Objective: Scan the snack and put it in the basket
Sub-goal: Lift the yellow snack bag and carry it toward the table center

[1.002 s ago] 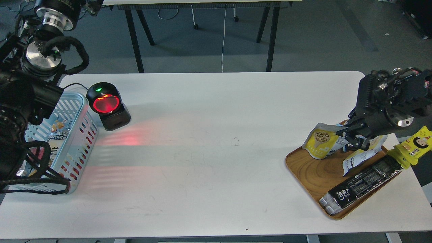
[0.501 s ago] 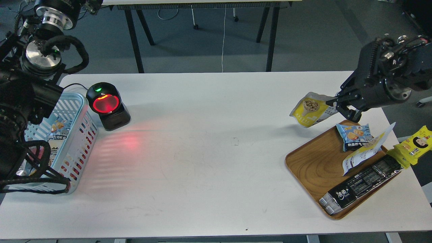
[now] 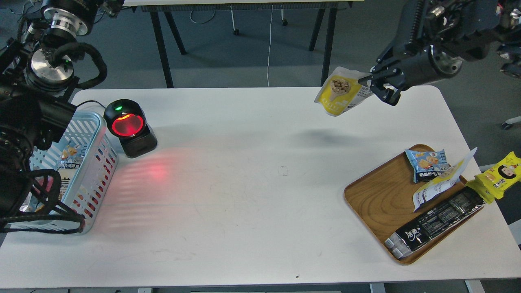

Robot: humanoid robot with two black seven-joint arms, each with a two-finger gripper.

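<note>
The snack [image 3: 340, 92] is a yellow and white pouch with a picture of tan balls. My right gripper [image 3: 376, 87] is shut on its right edge and holds it high above the table's far right side. The light blue basket [image 3: 91, 162] stands at the table's left edge with several packets inside. My left arm hangs over and in front of the basket; its gripper is not in view. The black scanner [image 3: 129, 127] glows red beside the basket and casts red light on the table.
A wooden tray [image 3: 376, 203] at the right front holds a small blue packet [image 3: 427, 162], a white and yellow pouch [image 3: 441, 183] and a long black pack [image 3: 437, 221]. A yellow packet [image 3: 498, 175] lies off the tray's right edge. Table legs stand behind the table.
My right gripper lifted the snack off the tray and carried it up and to the left. This uncovered the small blue packet. The left arm has not moved.
</note>
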